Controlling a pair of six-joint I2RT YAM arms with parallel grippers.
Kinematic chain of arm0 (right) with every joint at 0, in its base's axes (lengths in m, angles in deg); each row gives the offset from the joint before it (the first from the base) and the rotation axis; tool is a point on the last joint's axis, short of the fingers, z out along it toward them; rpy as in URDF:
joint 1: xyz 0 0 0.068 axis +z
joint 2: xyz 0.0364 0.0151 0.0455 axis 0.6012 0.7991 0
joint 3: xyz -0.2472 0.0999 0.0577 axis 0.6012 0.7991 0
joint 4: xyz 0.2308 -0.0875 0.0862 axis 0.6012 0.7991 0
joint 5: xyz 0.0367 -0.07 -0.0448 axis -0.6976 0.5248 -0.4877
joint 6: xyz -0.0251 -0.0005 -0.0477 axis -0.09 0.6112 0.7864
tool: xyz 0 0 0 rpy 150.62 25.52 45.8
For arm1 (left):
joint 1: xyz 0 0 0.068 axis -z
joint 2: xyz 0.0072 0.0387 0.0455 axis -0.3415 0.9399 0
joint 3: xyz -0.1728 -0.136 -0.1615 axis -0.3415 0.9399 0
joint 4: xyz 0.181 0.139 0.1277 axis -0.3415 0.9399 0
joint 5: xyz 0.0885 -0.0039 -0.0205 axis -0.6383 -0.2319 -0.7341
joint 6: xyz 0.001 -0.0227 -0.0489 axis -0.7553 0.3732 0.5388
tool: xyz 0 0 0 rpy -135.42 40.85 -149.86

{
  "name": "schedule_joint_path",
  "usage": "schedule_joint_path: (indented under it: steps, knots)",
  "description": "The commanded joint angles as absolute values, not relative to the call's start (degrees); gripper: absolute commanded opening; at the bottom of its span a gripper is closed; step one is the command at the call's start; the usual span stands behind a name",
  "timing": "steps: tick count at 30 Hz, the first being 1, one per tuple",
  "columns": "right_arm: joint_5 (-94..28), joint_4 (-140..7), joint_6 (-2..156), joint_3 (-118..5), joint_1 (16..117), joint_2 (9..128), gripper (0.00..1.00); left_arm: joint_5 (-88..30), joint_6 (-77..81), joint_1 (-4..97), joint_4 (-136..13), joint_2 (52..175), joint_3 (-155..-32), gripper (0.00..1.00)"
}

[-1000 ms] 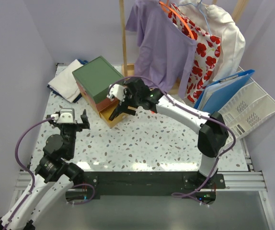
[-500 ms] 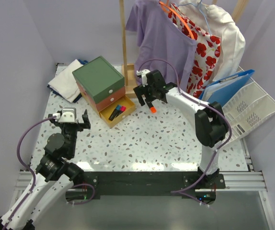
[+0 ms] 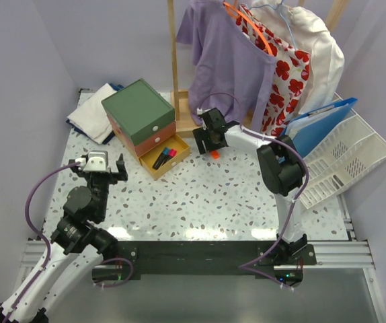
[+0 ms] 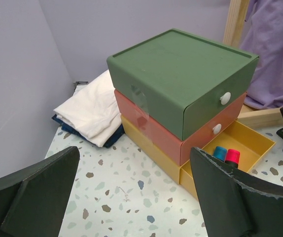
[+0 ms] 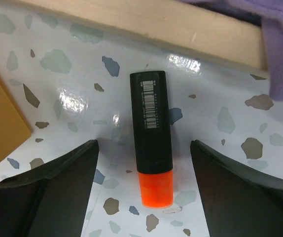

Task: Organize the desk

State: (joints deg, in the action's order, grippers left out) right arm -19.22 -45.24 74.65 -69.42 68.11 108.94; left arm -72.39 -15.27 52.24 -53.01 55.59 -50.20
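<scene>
Right gripper, at the open yellow drawer a second ago, now hangs jaws-spread astride the orange highlighter lying on the desk by the wooden rack base; likely next pick; left gripper idle, spread.

Lavender walls, wooden clothes rack

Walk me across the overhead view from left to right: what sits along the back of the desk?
folded white cloth → green-topped drawer stack → right gripper, open above an orange marker → blue folder → white file tray
</scene>
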Motion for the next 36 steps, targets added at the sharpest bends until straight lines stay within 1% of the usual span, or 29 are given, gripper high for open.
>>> schedule_joint_path:
  steps: [1,2,3,5,6,8,9,11,12,15,16,17,18,20,23,24,27,32,36]
  knots:
    - [-19.58,-45.84,73.01,-71.78,67.54,109.99,0.74,-72.04,-15.84,52.05,-56.61,56.0,-49.72,1.0]
    - [-20.02,-45.93,73.01,-71.78,67.45,110.17,0.69,-72.04,-15.93,51.96,-56.7,56.0,-49.64,1.0]
    - [-20.81,-45.93,73.01,-71.7,67.36,110.43,0.66,-72.04,-15.93,51.96,-56.7,56.09,-49.64,1.0]
    - [-21.26,-45.93,73.19,-71.7,67.28,110.52,0.57,-72.04,-15.84,51.96,-56.7,56.09,-49.64,1.0]
    - [-21.43,-46.02,73.27,-71.52,67.28,110.52,0.49,-72.04,-15.93,51.96,-56.7,56.09,-49.64,1.0]
    - [-21.78,-46.11,73.89,-71.52,67.27,110.52,0.38,-72.04,-15.84,51.96,-56.7,56.0,-49.64,1.0]
    - [-21.7,-46.19,74.06,-71.35,67.1,110.43,0.31,-72.04,-15.93,51.96,-56.7,56.09,-49.64,1.0]
    - [-21.08,-46.37,75.2,-71.43,67.19,109.99,0.24,-71.86,-15.93,51.96,-56.79,56.09,-49.64,1.0]
    - [-20.91,-46.37,75.56,-71.34,67.19,109.73,0.19,-71.95,-15.84,52.05,-56.7,56.0,-49.64,1.0]
    - [-21.26,-46.63,77.66,-71.34,67.19,108.15,0.11,-71.86,-15.84,51.96,-56.7,56.0,-49.64,1.0]
    - [-21.43,-46.63,78.89,-71.26,67.19,107.62,0.04,-71.77,-15.93,51.96,-56.7,56.0,-49.64,1.0]
    - [-22.48,-46.46,79.77,-71.34,67.19,106.49,0.02,-71.86,-15.93,52.05,-56.7,55.92,-49.64,1.0]
    - [-23.36,-46.02,80.82,-71.87,67.19,105.78,0.0,-71.86,-15.93,51.96,-56.61,55.92,-49.64,1.0]
    - [-25.64,-44.1,85.73,-72.48,67.19,103.33,0.0,-71.86,-15.93,52.05,-56.61,55.74,-49.64,1.0]
    - [-33.28,-40.41,95.4,-73.63,67.27,100.08,0.0,-71.77,-15.84,51.96,-56.61,55.83,-49.64,1.0]
    - [-37.21,-40.13,97.16,-72.93,67.19,97.19,0.0,-71.77,-15.84,52.05,-56.61,55.83,-49.64,1.0]
    - [-42.16,-40.39,104.89,-70.56,67.54,91.3,0.0,-71.6,-15.84,52.05,-56.52,55.74,-49.64,1.0]
    - [-47.27,-37.07,113.6,-72.3,69.2,88.55,0.0,-71.33,-15.67,52.05,-56.61,55.74,-49.64,1.0]
    - [-47.45,-34.51,125.96,-74.07,73.5,88.9,0.0,-71.42,-15.75,51.96,-56.43,55.74,-49.64,1.0]
